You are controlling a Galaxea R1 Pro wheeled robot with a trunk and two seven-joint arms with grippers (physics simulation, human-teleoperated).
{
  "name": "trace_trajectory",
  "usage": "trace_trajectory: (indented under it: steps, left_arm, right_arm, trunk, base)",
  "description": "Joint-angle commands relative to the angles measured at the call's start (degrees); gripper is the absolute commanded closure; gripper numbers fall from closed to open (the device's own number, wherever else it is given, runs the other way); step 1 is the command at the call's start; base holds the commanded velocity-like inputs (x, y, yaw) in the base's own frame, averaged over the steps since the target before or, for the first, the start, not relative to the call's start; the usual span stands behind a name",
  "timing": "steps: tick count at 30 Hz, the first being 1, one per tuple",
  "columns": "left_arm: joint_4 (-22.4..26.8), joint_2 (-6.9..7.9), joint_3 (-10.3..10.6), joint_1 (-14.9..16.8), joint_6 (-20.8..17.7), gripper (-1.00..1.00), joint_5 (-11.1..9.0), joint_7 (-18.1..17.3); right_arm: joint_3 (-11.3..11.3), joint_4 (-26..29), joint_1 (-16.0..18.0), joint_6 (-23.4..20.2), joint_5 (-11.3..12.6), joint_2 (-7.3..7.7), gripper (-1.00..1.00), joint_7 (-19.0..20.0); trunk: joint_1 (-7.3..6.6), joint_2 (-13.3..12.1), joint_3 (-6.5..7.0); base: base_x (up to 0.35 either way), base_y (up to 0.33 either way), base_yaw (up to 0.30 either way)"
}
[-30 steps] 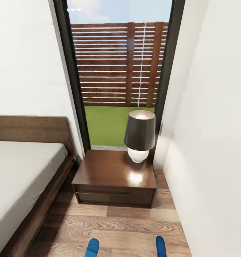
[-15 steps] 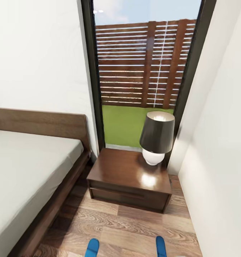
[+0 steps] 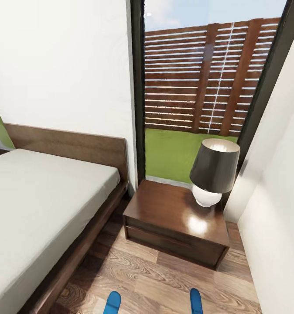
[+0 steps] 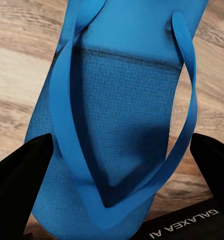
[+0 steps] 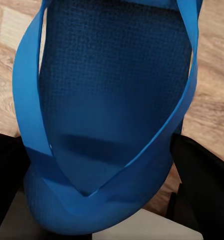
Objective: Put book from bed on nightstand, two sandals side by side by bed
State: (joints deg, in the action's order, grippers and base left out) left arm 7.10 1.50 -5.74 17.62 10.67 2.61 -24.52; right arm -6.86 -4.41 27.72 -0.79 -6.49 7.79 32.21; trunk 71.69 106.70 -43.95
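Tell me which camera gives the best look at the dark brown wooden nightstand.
The head view: the dark brown wooden nightstand shows whole there, beside the bed, carrying a lamp. Both wrist views look at blue sandals over wood floor instead.

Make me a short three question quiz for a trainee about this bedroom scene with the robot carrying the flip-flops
1. True or false: a lamp stands on the nightstand.
2. Which lies between the fingers of the left gripper? A) a book B) a blue sandal C) a lamp
3. Fill in: in the head view, the nightstand sits between the bed and the ____ on the robot's right.

Key: 1 true. 2 B; the right gripper likewise has the other sandal between its fingers. 3 wall.
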Motion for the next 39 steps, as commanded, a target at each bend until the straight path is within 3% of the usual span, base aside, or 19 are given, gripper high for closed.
trace_trajectory:
  steps: [1, 15, 27, 39]
  left_arm:
    - [-0.1, -0.01, -0.5, 0.0, 0.1, 1.00, 0.3, -0.3]
    - [-0.1, -0.01, -0.4, 0.0, 0.1, 1.00, 0.3, -0.3]
    - [-0.1, -0.10, -0.5, 0.0, 0.1, 1.00, 0.3, -0.3]
    - [-0.1, -0.10, -0.5, 0.0, 0.1, 1.00, 0.3, -0.3]
  right_arm:
    - [-0.5, -0.1, 0.1, -0.1, -0.5, 0.04, 1.00, 0.1]
    - [-0.5, -0.1, 0.1, -0.1, -0.5, 0.05, 1.00, 0.1]
    - [-0.5, -0.1, 0.1, -0.1, -0.7, 0.04, 1.00, 0.1]
    - [-0.5, -0.1, 0.1, -0.1, -0.7, 0.04, 1.00, 0.1]
  trunk:
    - [-0.01, 0.0, -0.05]
    - [-0.01, 0.0, -0.05]
    - [-0.01, 0.0, -0.05]
    - [-0.01, 0.0, -0.05]
  base:
    - [0.000, 0.000, 0.287]
    - [0.000, 0.000, 0.285]
    - [0.000, -0.139, 0.058]
    - [0.000, -0.018, 0.272]
